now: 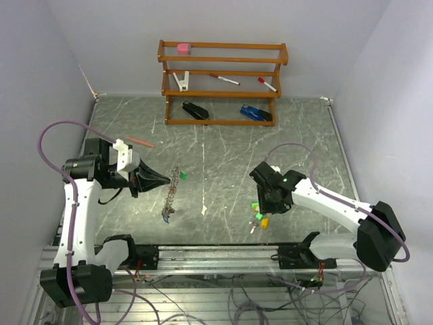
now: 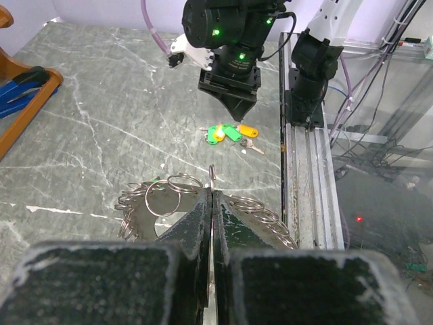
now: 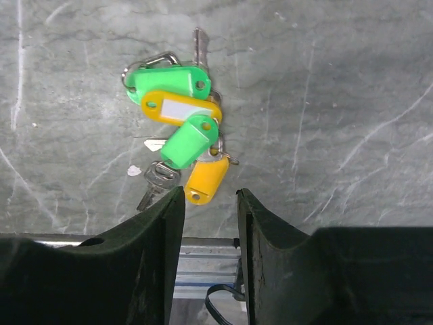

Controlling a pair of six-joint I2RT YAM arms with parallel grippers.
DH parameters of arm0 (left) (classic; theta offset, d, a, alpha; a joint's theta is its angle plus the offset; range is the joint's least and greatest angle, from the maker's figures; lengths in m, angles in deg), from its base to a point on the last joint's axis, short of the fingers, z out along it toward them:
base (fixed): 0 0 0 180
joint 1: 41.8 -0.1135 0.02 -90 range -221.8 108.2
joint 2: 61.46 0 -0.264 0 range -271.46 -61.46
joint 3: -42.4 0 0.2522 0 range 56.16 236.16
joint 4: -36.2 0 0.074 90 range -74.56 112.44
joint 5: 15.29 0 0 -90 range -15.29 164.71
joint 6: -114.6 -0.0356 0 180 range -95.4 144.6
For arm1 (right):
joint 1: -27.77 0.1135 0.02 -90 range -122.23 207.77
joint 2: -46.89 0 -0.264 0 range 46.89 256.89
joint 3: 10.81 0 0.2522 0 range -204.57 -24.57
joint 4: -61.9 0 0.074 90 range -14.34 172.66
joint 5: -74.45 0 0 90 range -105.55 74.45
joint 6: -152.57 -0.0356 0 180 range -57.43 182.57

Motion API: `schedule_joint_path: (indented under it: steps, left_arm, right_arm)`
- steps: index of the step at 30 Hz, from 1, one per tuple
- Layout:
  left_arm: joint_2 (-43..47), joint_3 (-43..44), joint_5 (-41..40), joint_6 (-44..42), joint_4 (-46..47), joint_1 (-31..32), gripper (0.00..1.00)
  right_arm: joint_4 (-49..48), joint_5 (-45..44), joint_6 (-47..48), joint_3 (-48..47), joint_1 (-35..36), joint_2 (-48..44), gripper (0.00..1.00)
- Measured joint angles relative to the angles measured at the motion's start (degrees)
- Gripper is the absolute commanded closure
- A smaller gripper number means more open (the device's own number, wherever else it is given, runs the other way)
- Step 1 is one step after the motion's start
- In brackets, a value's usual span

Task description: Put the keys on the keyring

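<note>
My left gripper is shut on the keyring, a pale ring strung with several small rings and a green tag, which hangs from the fingertips clear of the table. In the left wrist view the keyring spreads to both sides of the closed gripper, with its thin rim pinched between the jaws. The keys, a bunch with green and yellow-orange tags, lie on the table near the front edge. My right gripper is open and empty, just above them. In the right wrist view the keys lie just ahead of the open gripper.
A wooden rack at the back holds a pink block, red-capped pens, a clip, a black stapler and a blue stapler. An orange pen lies by the left arm. A white scrap lies mid-table. A metal rail runs along the front edge.
</note>
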Motion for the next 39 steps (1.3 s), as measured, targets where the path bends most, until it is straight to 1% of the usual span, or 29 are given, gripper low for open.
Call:
schedule_joint_path:
  steps: [6, 15, 22, 32, 36, 39]
  left_arm:
    - [0.66, 0.0, 0.0, 0.68, 0.24, -0.17, 0.93]
    - [0.72, -0.02, 0.0, 1.36, 0.72, -0.31, 0.93]
    - [0.81, -0.02, 0.0, 1.86, 1.05, -0.37, 0.93]
    - [0.9, -0.11, 0.0, 2.58, 1.9, -0.37, 0.93]
    - [1.22, -0.28, 0.0, 3.19, 2.43, -0.37, 0.93]
    - [1.38, -0.28, 0.0, 3.5, 2.69, -0.39, 0.93]
  right_arm:
    - [-0.57, -0.13, -1.95, 2.34, -1.33, -3.48, 0.65]
    - [-3.17, -0.09, -2.91, 7.06, -4.09, -3.61, 0.66]
    - [-4.94, -0.28, -3.5, 7.41, -6.14, -3.58, 0.66]
    - [-7.74, 0.22, -3.48, 8.26, -6.47, -2.45, 0.66]
    - [-8.28, 0.87, -3.58, 8.9, -6.47, -1.77, 0.7]
    - [-8.92, 1.33, -3.8, 9.53, -6.47, -1.22, 0.72]
